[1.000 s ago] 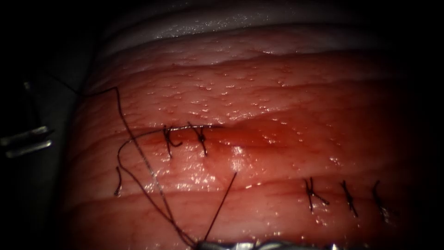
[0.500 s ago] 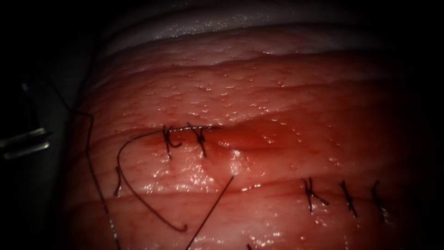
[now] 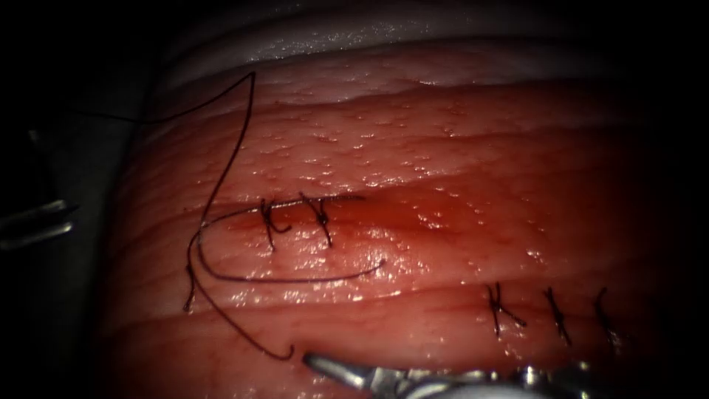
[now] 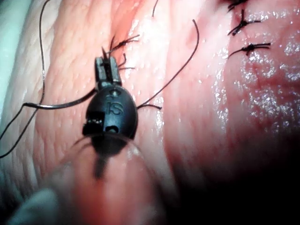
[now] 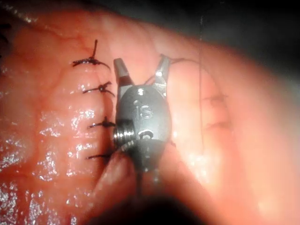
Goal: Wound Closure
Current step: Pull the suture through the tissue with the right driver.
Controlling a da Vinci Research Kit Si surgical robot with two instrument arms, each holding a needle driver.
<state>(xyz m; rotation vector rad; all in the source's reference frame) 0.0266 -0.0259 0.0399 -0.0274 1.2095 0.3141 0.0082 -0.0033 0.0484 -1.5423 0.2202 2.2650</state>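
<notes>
Glistening tissue (image 3: 458, 148) carries the stitched cut (image 3: 325, 203), thread (image 3: 221, 170) looping at its left. Right tool (image 5: 139, 65) gapes empty; left tool (image 4: 107, 65) seems closed, its hold unclear; needle unidentifiable.

Pale glossy surface (image 3: 332, 33) along top; dark backing (image 3: 96, 148), perhaps cloth, at left.

the light falls strongest on the middle of the scene and fades toward every edge into black. the corners and the far right side are dark. along the top edge a pale, whitish band (image 3: 384, 33) runs across, glossy where the light strikes it. down the left side lies a dull grey strip of surface (image 3: 81, 295), dimly lit. a pale greenish patch (image 4: 11, 42) sits at one edge in the left wrist view.
</notes>
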